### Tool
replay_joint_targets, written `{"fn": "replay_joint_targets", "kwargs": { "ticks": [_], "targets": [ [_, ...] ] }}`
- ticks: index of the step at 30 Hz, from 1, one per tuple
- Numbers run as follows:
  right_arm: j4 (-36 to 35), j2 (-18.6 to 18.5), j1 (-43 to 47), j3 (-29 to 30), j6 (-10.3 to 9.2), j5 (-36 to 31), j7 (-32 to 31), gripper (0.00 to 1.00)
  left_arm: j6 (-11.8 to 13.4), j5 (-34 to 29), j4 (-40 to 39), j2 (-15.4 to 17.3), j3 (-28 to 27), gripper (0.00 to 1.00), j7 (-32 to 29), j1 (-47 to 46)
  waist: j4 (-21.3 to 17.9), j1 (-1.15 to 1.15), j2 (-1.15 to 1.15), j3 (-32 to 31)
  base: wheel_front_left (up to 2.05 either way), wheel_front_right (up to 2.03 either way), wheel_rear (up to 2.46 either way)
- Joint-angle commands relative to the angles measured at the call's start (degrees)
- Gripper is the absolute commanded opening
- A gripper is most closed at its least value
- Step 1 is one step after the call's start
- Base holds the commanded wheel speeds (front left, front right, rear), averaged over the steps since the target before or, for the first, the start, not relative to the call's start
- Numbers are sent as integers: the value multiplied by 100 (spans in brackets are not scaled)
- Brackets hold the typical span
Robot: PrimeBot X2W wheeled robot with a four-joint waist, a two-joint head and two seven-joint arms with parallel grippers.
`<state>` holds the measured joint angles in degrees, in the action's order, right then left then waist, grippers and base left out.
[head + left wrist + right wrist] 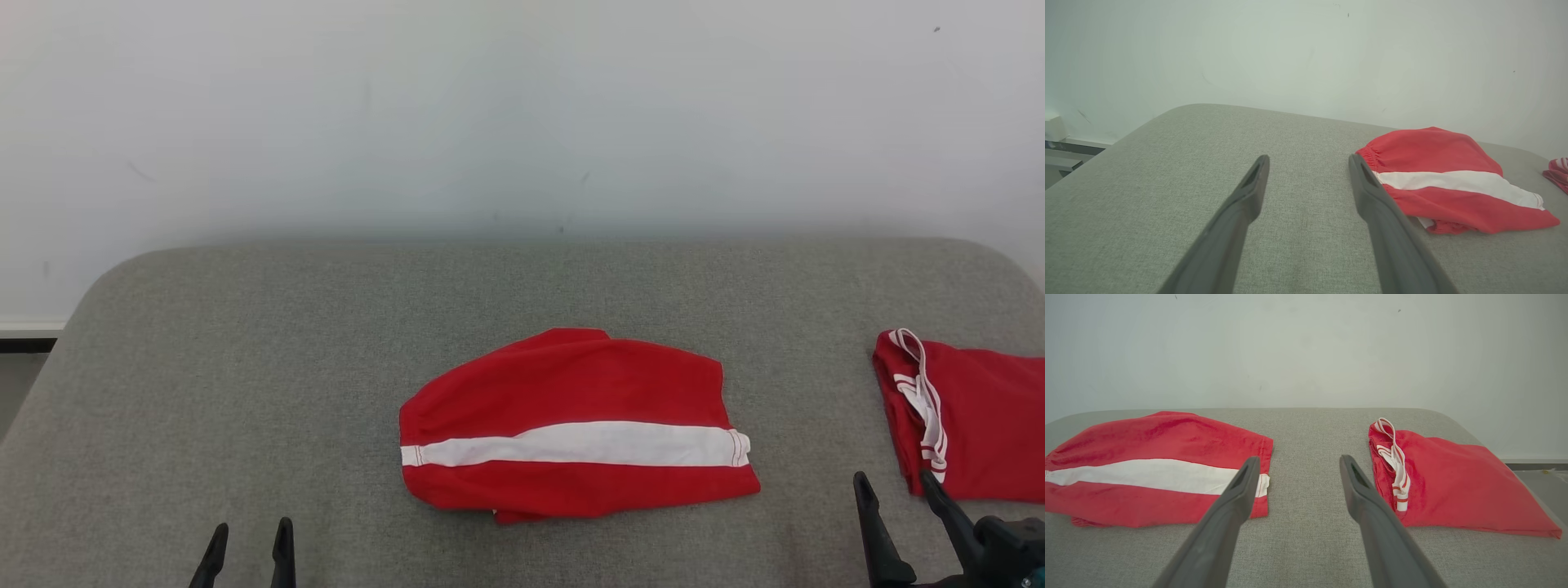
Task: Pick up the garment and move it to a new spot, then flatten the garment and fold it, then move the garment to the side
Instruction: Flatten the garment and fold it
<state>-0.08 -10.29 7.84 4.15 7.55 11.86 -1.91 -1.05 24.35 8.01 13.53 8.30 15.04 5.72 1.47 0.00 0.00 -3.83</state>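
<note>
Left gripper: fingers apart, nothing held, over bare surface at the near left edge. Right gripper: fingers apart, empty, near right, tips close to the second red garment.

Open room: a wide clear strip left of the garment, and a narrower gap between the two pieces.

Garment lies folded at table centre: thin red cloth, one broad white band, gathered waistband at its left end. The second piece is folded, with white-and-red trim, and runs off the right edge.

Table: grey woven cover, rounded far corners, against a white wall.

Count: two grippers, two garments.
</note>
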Motion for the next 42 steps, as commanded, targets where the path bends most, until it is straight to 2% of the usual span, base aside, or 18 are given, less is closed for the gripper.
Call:
{"fn": "replay_joint_targets", "kwargs": {
  "ticks": [1,13,15,21,28,37,41,42],
  "targets": [
    [15,-18,-26,-15,-14,33,35,100,-25,-21,14,-5,-17,100,17,-35,-14,0,0,10,0,0,0],
    [62,-159,-246,-192,-14,69,-46,100,-94,166,172,-73,102,100,-201,-299,-4,0,0,142,0,0,0],
    [56,-193,-337,-250,-14,65,-104,100,-153,223,233,-90,161,100,-394,-481,7,0,0,184,0,0,0],
    [-7,-244,-602,-467,-14,6,-234,100,-399,532,835,-114,520,100,-1491,-1390,18,0,0,351,0,0,0],
    [92,-259,-928,-769,-14,87,-163,100,-559,929,1742,-126,760,100,-2401,-2403,-228,0,0,678,0,0,0],
    [360,-251,-1317,-1069,-14,133,6,100,-642,1333,2419,-62,950,100,-2861,-3004,-587,0,0,1013,0,0,0],
    [440,-261,-1364,-1092,-14,154,55,100,-647,1421,2517,-24,959,99,-2857,-3053,-638,0,0,1015,0,0,0],
    [457,-270,-1362,-1092,-14,160,65,100,-649,1436,2512,-4,973,39,-2851,-3050,-643,0,0,1009,0,0,0]
  ]
}}
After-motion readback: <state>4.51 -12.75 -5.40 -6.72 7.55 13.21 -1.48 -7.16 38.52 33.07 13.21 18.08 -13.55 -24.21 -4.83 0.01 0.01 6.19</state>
